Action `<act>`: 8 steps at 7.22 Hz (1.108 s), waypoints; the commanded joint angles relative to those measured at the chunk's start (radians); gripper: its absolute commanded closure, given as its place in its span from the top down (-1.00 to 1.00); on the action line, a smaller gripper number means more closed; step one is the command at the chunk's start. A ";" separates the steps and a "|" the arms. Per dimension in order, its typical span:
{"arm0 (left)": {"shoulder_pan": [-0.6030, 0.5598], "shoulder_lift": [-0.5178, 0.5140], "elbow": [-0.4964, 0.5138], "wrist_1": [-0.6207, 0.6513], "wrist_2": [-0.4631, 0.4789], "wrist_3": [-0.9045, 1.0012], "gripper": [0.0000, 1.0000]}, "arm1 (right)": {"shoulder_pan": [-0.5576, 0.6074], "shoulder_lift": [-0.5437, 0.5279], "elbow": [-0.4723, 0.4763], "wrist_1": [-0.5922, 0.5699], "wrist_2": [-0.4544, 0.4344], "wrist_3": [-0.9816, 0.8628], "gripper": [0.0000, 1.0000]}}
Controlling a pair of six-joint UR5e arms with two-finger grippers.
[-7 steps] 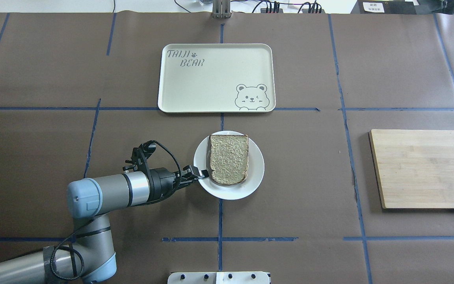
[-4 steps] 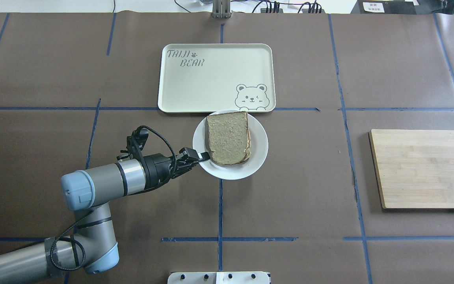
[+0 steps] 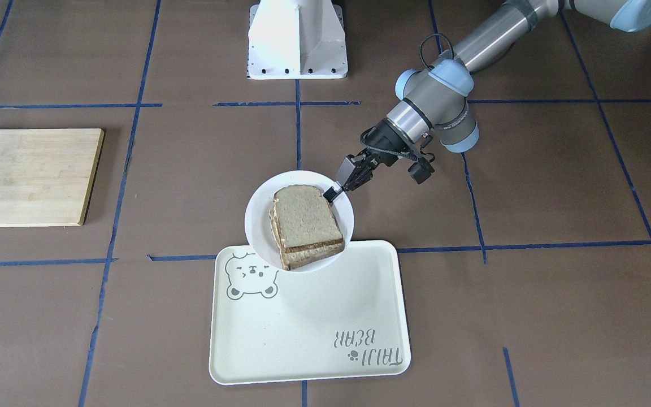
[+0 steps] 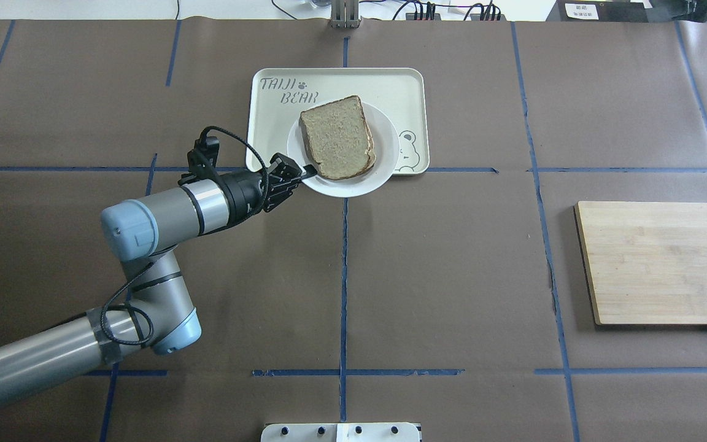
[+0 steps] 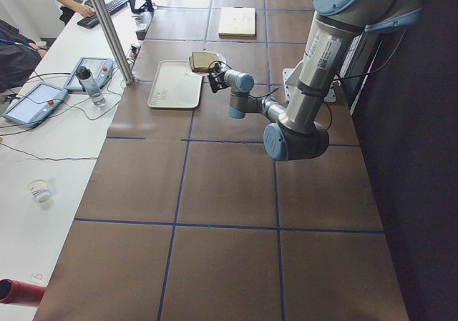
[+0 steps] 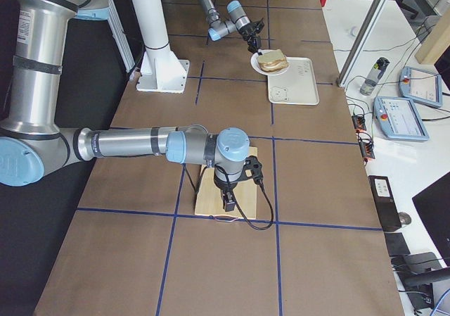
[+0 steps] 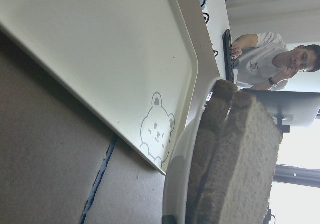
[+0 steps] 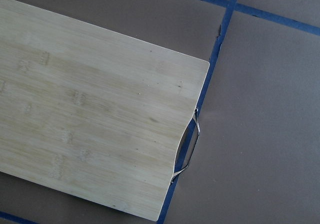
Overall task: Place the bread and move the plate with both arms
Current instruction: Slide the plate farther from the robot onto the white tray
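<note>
Carried off the counter point(image 4: 452, 276) to above the tray point(image 4: 390, 86), the plate point(image 4: 353, 186) of bread point(image 4: 336, 138), its rim pinched by the left hand point(image 4: 309, 170), should go down level so nothing slides.

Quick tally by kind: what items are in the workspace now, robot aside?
bread slices: 2, stacked
plate: 1
tray: 1
board: 1
Total: 5
</note>
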 commanded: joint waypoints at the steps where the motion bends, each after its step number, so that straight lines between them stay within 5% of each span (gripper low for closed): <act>1: -0.052 -0.114 0.172 0.000 -0.005 -0.027 -0.96 | 0.000 0.000 -0.001 0.000 0.000 0.000 1.00; 3: -0.069 -0.228 0.351 -0.003 -0.006 -0.027 -0.95 | 0.000 0.000 -0.010 0.000 0.000 0.000 1.00; 6: -0.071 -0.265 0.447 -0.004 -0.006 -0.023 -0.77 | 0.000 0.000 -0.010 0.000 0.002 0.000 1.00; 8: -0.100 -0.264 0.448 -0.003 -0.049 -0.012 -0.25 | 0.000 0.003 -0.010 0.000 0.002 0.001 1.00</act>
